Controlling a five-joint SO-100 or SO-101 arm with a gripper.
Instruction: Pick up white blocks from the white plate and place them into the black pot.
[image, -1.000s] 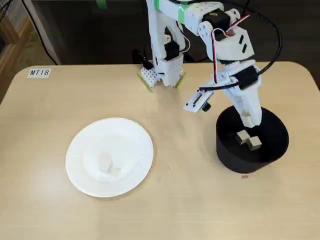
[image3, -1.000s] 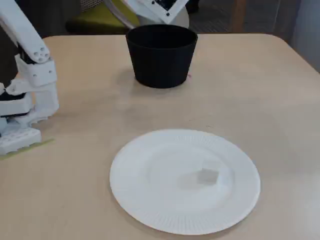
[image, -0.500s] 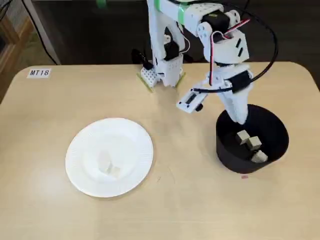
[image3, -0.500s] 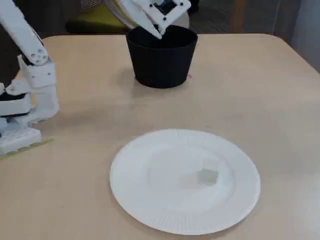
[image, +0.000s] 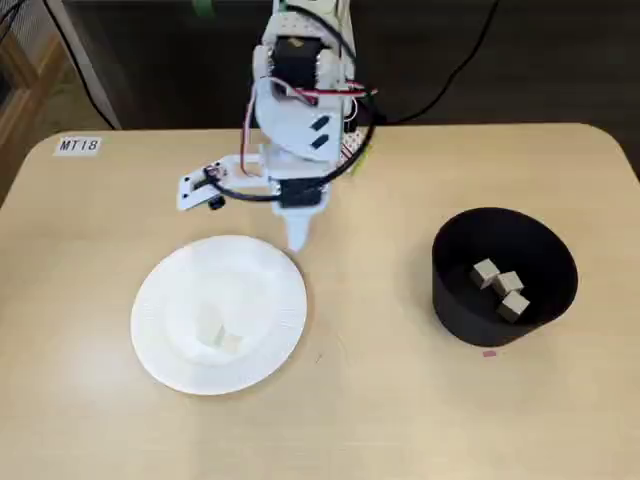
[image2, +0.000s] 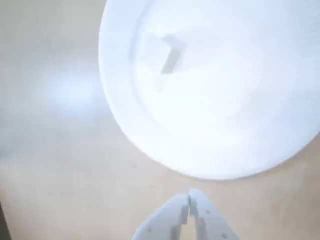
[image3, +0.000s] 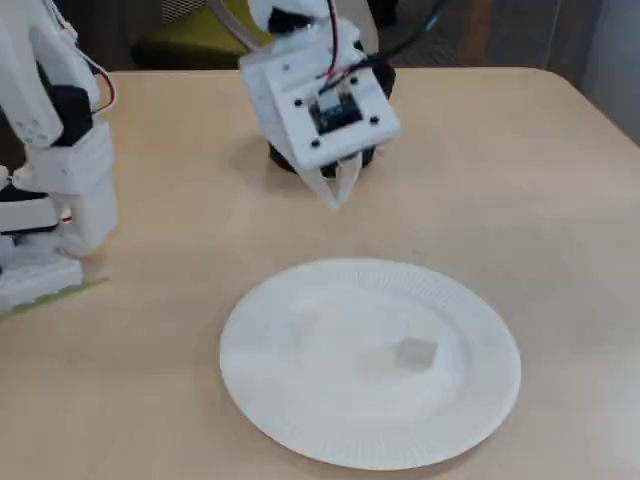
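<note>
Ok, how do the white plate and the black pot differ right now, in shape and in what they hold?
The white plate is wide, shallow and ribbed at the rim; the black pot is narrower, deep and plain-walled. The pot holds three white blocks, clustered together; on the plate one block shows clearly, though the top-down fixed view hints at a second. The shut claw hangs by the plate's edge, well away from the pot. Both are round and sit upright on the table.

- Showing bright, even indoor lighting in both fixed views, with only soft, faint shadows falling on the table (image: 400, 420).
- Blurring heavily in the wrist view, smearing the white plate (image2: 210, 90) into a glowing, washed-out disc.
- Losing plate detail to overexposure in a fixed view (image: 218, 312).
- Staying reasonably sharp in the low fixed view, with slight softness throughout.
</note>
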